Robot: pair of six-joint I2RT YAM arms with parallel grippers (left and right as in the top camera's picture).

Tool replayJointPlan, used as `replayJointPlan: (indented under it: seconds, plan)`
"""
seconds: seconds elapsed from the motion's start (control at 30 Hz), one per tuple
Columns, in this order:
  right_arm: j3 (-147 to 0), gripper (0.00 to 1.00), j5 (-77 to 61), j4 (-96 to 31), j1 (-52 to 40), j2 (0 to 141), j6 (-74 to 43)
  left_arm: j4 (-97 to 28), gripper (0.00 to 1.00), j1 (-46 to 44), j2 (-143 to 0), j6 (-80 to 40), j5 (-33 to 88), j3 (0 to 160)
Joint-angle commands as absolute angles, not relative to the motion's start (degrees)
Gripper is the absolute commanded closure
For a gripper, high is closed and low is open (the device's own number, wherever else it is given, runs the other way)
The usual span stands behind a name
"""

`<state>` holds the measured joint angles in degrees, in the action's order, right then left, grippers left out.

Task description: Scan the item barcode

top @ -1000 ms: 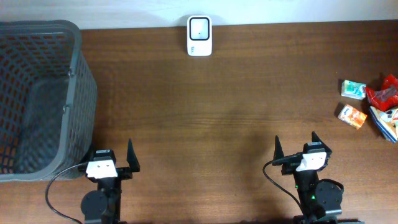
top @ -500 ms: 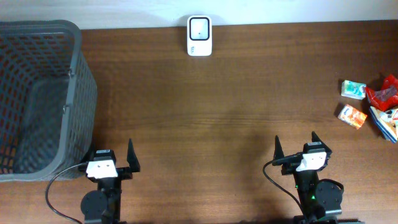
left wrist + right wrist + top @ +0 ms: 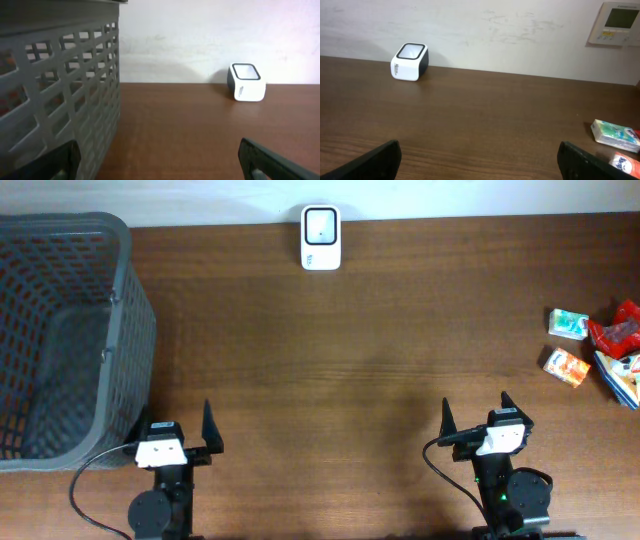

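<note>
The white barcode scanner [image 3: 321, 238] stands at the table's far edge and also shows in the left wrist view [image 3: 246, 82] and the right wrist view [image 3: 410, 62]. Items lie in a cluster at the right edge: a green-white box [image 3: 568, 324], an orange box [image 3: 566, 366] and a red packet [image 3: 617, 330]. The green-white box [image 3: 615, 134] and orange box [image 3: 626, 162] appear at the right wrist view's lower right. My left gripper [image 3: 178, 422] and right gripper [image 3: 475, 408] sit near the front edge, both open and empty, far from the items and scanner.
A large grey mesh basket [image 3: 135, 330] fills the left side, its wall [image 3: 60, 90] close beside my left gripper [image 3: 159, 150]. A blue-white packet [image 3: 625, 375] lies by the other items. A wall panel [image 3: 619, 22] hangs behind the table.
The left arm has shifted very slightly to the left. Nothing else has moved.
</note>
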<state>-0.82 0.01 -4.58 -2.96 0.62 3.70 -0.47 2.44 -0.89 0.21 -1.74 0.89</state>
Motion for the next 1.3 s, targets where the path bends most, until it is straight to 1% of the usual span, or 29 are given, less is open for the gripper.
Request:
replayJointPlan:
  seconds: [0.0, 1.27]
  plan:
    - [-0.3, 0.02, 0.3, -4.7, -2.6, 0.2, 4.1, -4.4, 0.01, 2.8, -0.3, 1.3, -1.3, 0.5]
    - [-0.3, 0.02, 0.3, -4.7, -2.6, 0.2, 4.1, -4.8, 0.01, 2.8, -0.3, 1.3, 0.0, 0.5]
